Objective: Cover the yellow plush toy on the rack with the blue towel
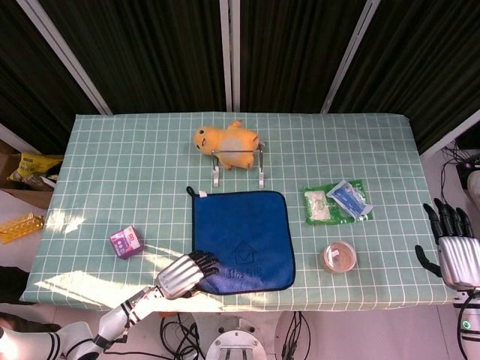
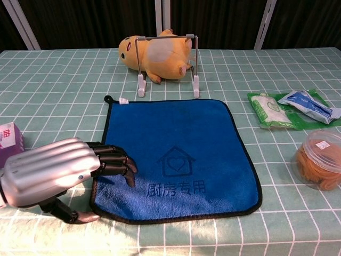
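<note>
The yellow plush toy [image 1: 225, 140] [image 2: 157, 53] lies on its side behind the wire rack [image 1: 238, 153] [image 2: 166, 37] at the table's far middle. In front of the rack, the blue towel [image 1: 244, 232] [image 2: 176, 144] lies flat. My left hand [image 1: 184, 274] [image 2: 58, 173] is at the towel's near left corner. Its fingers curl down onto the cloth and its thumb meets the front edge, not yet pinching that corner. My right hand [image 1: 454, 251] hangs beyond the table's right edge with its fingers apart, holding nothing.
A small purple box [image 1: 126, 241] [image 2: 8, 137] sits left of the towel. To the towel's right are a green packet with white pouches [image 1: 337, 201] [image 2: 293, 106] and a round lidded container [image 1: 340, 256] [image 2: 319, 160]. The table's front edge runs just under my left hand.
</note>
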Available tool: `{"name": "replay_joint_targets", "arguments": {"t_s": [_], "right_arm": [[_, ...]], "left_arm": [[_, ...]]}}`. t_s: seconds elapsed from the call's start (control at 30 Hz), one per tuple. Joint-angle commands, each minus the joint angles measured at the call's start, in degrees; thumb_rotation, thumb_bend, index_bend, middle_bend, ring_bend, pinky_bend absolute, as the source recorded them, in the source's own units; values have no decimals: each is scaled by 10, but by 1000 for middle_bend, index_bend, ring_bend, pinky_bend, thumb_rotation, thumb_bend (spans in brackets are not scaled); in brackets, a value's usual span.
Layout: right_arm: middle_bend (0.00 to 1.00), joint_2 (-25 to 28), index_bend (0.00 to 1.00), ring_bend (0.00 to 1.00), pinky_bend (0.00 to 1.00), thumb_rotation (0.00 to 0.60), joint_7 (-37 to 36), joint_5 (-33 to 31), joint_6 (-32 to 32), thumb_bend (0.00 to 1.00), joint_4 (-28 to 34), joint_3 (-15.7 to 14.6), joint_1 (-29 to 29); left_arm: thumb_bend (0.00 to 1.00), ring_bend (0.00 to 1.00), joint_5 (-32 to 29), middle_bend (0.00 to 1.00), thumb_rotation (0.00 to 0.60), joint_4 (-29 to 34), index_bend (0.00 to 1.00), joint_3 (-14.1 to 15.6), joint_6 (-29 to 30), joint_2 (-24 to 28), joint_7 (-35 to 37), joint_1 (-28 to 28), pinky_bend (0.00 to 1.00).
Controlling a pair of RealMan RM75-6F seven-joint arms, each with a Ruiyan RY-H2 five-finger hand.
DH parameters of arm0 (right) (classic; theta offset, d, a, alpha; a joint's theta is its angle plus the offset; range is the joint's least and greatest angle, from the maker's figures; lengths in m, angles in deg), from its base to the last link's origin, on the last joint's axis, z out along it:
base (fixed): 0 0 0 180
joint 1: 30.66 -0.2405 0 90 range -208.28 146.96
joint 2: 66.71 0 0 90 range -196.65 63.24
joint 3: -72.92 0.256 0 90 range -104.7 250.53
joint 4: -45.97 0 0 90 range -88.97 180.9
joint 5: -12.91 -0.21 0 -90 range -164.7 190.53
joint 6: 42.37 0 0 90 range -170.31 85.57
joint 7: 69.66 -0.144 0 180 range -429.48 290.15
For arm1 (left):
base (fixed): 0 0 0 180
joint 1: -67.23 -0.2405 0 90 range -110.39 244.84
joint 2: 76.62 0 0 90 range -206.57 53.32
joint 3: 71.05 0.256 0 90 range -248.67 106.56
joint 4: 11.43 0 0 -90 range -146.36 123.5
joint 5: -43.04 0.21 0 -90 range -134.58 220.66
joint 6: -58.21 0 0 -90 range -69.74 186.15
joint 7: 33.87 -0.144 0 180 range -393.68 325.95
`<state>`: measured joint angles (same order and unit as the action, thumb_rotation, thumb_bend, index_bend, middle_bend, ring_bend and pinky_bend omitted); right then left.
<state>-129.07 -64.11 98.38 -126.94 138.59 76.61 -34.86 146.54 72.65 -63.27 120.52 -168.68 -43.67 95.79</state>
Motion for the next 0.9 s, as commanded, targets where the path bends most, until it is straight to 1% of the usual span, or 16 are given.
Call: {"name": "replay_joint_targets", "arguments": {"t_s": [0.03,0.13,0.27,0.37,0.5,0.6,0.7,0.9], "right_arm": [[0,0,0,0,0,600,1,0,0,328,1,0,0],[0,1,0,0,0,600,3,-2,-1,329,2,0,1],[0,1,0,0,0,600,3,-2,1,331,2,0,0],[0,0,0,0,0,600,4,-3,2,331,1,0,0],[0,-1,0,0,0,600,3,-4,3,331,0,0,-1],[0,-2,0,0,0,600,2,-6,5,331,-2,0,-1],[0,-3,0,0,0,600,1,-7,7,332,-3,0,-1],[0,-4,0,0,0,600,1,-8,9,332,-5,0,-2]], "left_arm": [[288,173,-4,229,600,-1,327,2,-2,1,-5,0,266],[289,173,-5,229,600,-3,338,3,2,0,-9,0,266],[293,175,-2,240,600,-4,410,8,9,-1,7,1,266],[298,181,-2,244,600,-8,442,10,10,-3,13,2,266],[302,181,-9,245,600,-11,463,11,4,-6,18,4,266],[323,181,-9,245,600,-11,475,12,5,-8,25,6,266],[354,190,-7,254,600,-12,516,11,15,-11,30,5,268],[371,219,-6,288,600,-20,593,10,28,-22,38,3,298]]}}
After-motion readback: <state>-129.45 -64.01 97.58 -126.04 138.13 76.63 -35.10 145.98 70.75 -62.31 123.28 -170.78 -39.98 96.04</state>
